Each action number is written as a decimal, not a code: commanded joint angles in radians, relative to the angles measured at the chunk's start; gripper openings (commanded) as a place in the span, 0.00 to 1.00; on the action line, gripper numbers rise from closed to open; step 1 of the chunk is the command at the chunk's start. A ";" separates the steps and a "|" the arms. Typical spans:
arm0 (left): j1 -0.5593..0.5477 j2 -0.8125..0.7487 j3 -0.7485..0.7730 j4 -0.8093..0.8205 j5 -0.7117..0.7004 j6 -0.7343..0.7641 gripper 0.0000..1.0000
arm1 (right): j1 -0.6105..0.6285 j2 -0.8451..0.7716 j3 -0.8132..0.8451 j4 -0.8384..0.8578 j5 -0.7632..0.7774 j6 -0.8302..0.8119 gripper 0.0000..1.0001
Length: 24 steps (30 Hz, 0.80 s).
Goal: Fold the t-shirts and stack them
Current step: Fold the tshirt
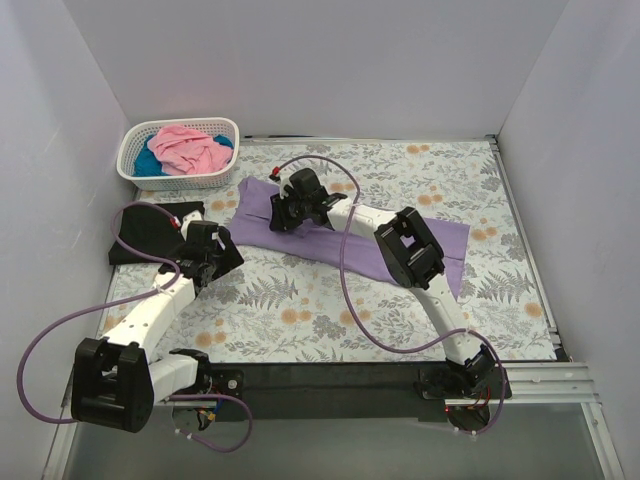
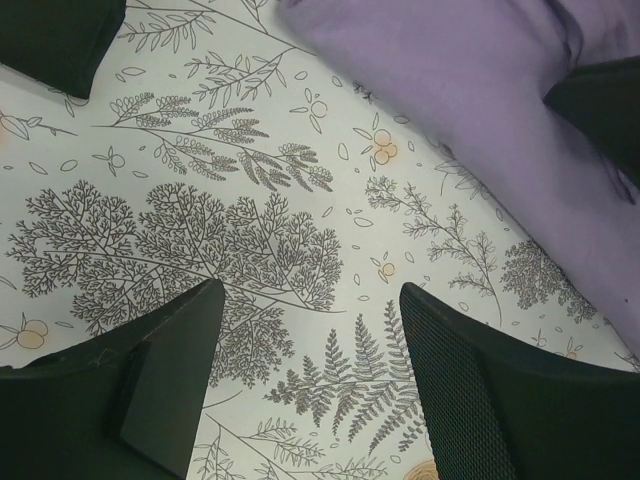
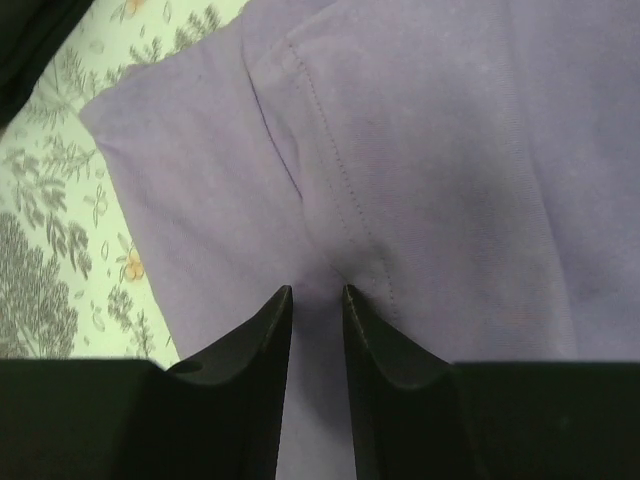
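A lavender t-shirt lies partly folded across the middle of the floral cloth. My right gripper is at the shirt's left end. In the right wrist view the gripper is closed to a narrow gap, pinching the lavender fabric beside a stitched seam. My left gripper is open and empty over bare cloth, left of the lavender shirt. A folded black t-shirt lies at the left. The pink t-shirt and teal t-shirt are bunched in the basket.
The white lattice basket stands at the back left corner. The grey-and-orange floral cloth covers the table. White walls close in the left, back and right. A corner of the black shirt shows in the left wrist view.
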 commanded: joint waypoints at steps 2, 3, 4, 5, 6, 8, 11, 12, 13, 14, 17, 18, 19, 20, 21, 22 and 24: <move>-0.004 -0.011 0.019 0.031 -0.031 0.016 0.70 | -0.059 0.059 0.016 0.013 0.160 0.088 0.34; -0.004 -0.008 0.020 0.032 -0.028 0.015 0.70 | -0.073 0.059 0.008 0.014 0.182 0.102 0.34; -0.004 0.000 0.020 0.032 -0.019 0.016 0.70 | -0.099 0.057 0.003 0.010 0.205 0.117 0.34; -0.004 0.003 0.022 0.032 -0.018 0.018 0.70 | -0.116 0.054 -0.003 0.013 0.223 0.148 0.34; -0.004 0.008 0.020 0.034 -0.017 0.019 0.70 | -0.133 0.053 -0.008 0.011 0.242 0.165 0.35; -0.004 0.017 0.022 0.031 -0.015 0.019 0.70 | -0.191 0.048 -0.003 0.013 0.256 0.208 0.35; -0.004 0.018 0.022 0.032 -0.014 0.019 0.70 | -0.260 0.056 0.054 0.011 0.216 0.211 0.35; -0.004 0.018 0.023 0.032 -0.014 0.021 0.70 | -0.274 0.057 0.072 0.010 0.181 0.202 0.35; -0.004 0.017 0.022 0.032 -0.012 0.021 0.70 | -0.297 0.053 0.116 0.005 0.159 0.188 0.36; -0.004 0.018 0.022 0.032 -0.008 0.024 0.70 | -0.306 0.047 0.135 -0.001 0.136 0.164 0.36; -0.004 0.015 0.023 0.034 0.000 0.038 0.70 | -0.339 -0.025 0.147 -0.042 0.054 0.131 0.36; -0.004 0.012 0.023 0.032 0.001 0.041 0.70 | -0.345 -0.059 0.128 -0.061 0.053 0.124 0.36; -0.004 0.008 0.023 0.034 0.003 0.047 0.70 | -0.357 -0.140 0.099 -0.070 0.053 0.113 0.36; -0.002 0.003 0.023 0.035 0.004 0.059 0.70 | -0.362 -0.186 0.006 -0.079 0.061 0.089 0.36; -0.004 -0.009 0.022 0.038 0.006 0.064 0.70 | -0.365 -0.235 -0.047 -0.102 0.094 0.075 0.36; -0.004 -0.017 0.020 0.043 0.011 0.067 0.70 | -0.371 -0.339 -0.114 -0.114 0.116 0.055 0.36; -0.004 -0.040 0.020 0.047 0.020 0.071 0.70 | -0.372 -0.444 -0.315 -0.154 0.203 0.035 0.36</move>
